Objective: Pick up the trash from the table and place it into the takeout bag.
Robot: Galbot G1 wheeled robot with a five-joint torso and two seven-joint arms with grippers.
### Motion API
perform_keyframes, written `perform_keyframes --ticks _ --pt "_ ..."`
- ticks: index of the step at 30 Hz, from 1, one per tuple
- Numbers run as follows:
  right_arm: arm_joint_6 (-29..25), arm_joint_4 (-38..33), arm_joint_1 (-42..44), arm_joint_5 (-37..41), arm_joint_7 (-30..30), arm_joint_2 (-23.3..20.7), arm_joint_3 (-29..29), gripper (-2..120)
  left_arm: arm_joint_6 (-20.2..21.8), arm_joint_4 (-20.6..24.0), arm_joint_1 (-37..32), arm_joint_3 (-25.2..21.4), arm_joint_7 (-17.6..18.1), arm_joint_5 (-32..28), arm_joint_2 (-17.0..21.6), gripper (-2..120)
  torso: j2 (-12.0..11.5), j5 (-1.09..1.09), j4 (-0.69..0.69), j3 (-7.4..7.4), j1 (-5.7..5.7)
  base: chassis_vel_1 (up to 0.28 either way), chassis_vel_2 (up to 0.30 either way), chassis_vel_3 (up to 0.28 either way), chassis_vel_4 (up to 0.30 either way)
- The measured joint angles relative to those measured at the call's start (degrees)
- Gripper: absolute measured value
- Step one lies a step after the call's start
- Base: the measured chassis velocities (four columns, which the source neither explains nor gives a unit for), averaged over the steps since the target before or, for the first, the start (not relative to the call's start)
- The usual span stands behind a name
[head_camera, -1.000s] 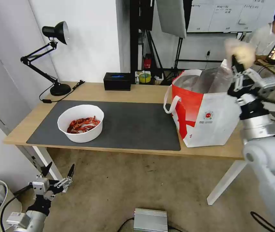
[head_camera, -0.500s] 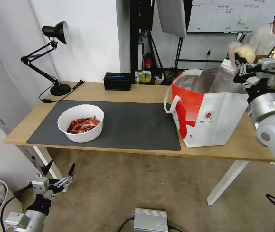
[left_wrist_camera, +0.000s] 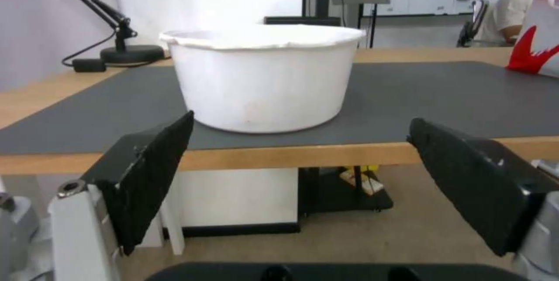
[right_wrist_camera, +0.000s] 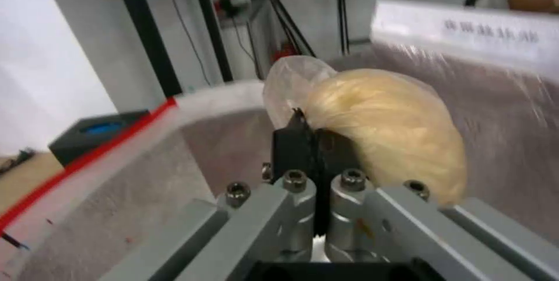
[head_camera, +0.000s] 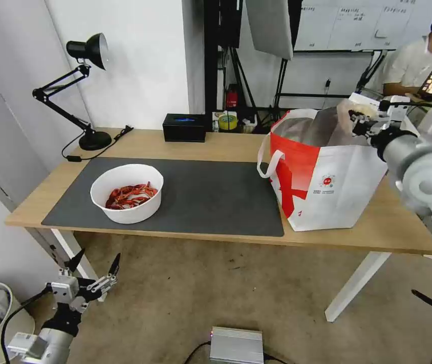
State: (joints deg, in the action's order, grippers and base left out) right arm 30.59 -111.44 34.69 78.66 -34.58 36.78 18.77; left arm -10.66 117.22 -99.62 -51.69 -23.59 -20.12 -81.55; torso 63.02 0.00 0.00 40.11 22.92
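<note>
The takeout bag (head_camera: 327, 187), white and red with foil lining (right_wrist_camera: 233, 141), stands open on the right of the table (head_camera: 216, 144). My right gripper (head_camera: 358, 121) is at the bag's far right rim, shut on a small knotted clear bag (head_camera: 350, 108) with pale yellow contents (right_wrist_camera: 384, 128), held over the opening. A white round bowl (head_camera: 126, 199) of red crayfish shells sits on the dark grey mat (head_camera: 216, 197) at the left. My left gripper (head_camera: 96, 260) is held open just in front of the table's front left edge, facing the bowl (left_wrist_camera: 262, 84).
A black box (head_camera: 184, 127) and a black desk lamp (head_camera: 87, 91) stand at the table's back. A silver box (head_camera: 236, 345) lies on the floor in front. A white table leg (head_camera: 352, 288) slants down at the right.
My right gripper has come down and slightly left with the knotted clear bag, from above the takeout bag's rim to its opening. The left arm has barely moved.
</note>
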Motion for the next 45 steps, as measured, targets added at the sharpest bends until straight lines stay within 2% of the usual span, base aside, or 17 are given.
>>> perform_keyframes --ticks 7,20,21,22,26,30,33,34,36,37,40,45 --pt "1.87 -0.55 1.27 2.61 -3.1 0.51 1.34 0 0.0 0.42 -0.16 0.05 -0.02 0.18 -0.33 100 0.0 0.0 0.0 0.0 0.0 0.0 0.0 0.0 0.0" --pt "0.19 -2.26 3.26 1.08 -1.7 0.51 3.72 47 -0.39 1.51 -1.06 -0.44 -0.09 0.45 -1.38 100 0.0 0.0 0.01 0.0 0.0 0.0 0.0 0.0 0.0" --pt "-1.94 -2.57 4.24 -0.41 -0.21 0.67 4.15 52 -0.42 1.63 -1.17 -0.59 -0.09 0.45 -1.5 100 0.0 0.0 0.0 0.0 0.0 0.0 0.0 0.0 0.0" --pt "-1.94 -2.57 4.24 -0.41 -0.21 0.67 4.15 52 -0.42 1.63 -1.17 -0.59 -0.09 0.45 -1.5 100 0.0 0.0 0.0 0.0 0.0 0.0 0.0 0.0 0.0" --pt "-10.65 -4.54 8.35 -5.42 5.72 2.09 5.89 72 -0.61 1.72 -1.43 -0.97 -0.09 0.46 -1.81 100 0.0 0.0 0.0 0.0 0.0 0.0 0.0 0.0 0.0" --pt "-14.71 -5.72 10.4 -7.77 9.15 3.32 6.75 80 -0.64 1.52 -1.37 -1.07 -0.09 0.46 -1.92 100 0.0 0.0 0.01 0.0 0.0 0.0 0.0 0.0 0.0" --pt "-21.22 -6.98 13.65 -12.68 16.96 4.6 7.7 95 -0.7 1.08 -1.28 -1.19 -0.09 0.52 -2.14 100 0.0 -0.01 0.01 0.0 0.0 0.0 0.0 0.0 0.0" --pt "-21.22 -6.98 13.65 -12.68 16.96 4.6 7.7 95 -0.7 1.08 -1.28 -1.19 -0.09 0.52 -2.14 100 0.0 -0.01 0.01 0.0 0.0 0.0 0.0 0.0 0.0" --pt "-25.06 -8.43 15.81 -15.31 22.32 5.25 8.28 100 -0.73 1.04 -1.31 -1.2 -0.09 0.58 -2.31 100 0.0 0.0 0.01 0.0 -0.01 0.0 0.0 0.0 0.0" --pt "-25.06 -8.43 15.81 -15.31 22.32 5.25 8.28 100 -0.73 1.04 -1.31 -1.2 -0.09 0.58 -2.31 100 0.0 0.0 0.01 0.0 -0.01 0.0 0.0 0.0 0.0" --pt "-28.95 -11.75 20.22 -19.83 28.12 6.38 9.44 100 -0.95 0.88 -1.51 -1.11 -0.07 0.82 -2.56 100 0.0 -0.01 0.01 0.0 -0.01 0.0 0.0 0.0 0.0" --pt "-31.7 -14.97 26.82 -25.3 32.02 7.83 11.12 100 -1.09 0.74 -1.53 -1.11 -0.07 0.92 -2.46 100 0.0 -0.01 0.01 0.0 -0.01 0.0 0.0 0.0 0.0"
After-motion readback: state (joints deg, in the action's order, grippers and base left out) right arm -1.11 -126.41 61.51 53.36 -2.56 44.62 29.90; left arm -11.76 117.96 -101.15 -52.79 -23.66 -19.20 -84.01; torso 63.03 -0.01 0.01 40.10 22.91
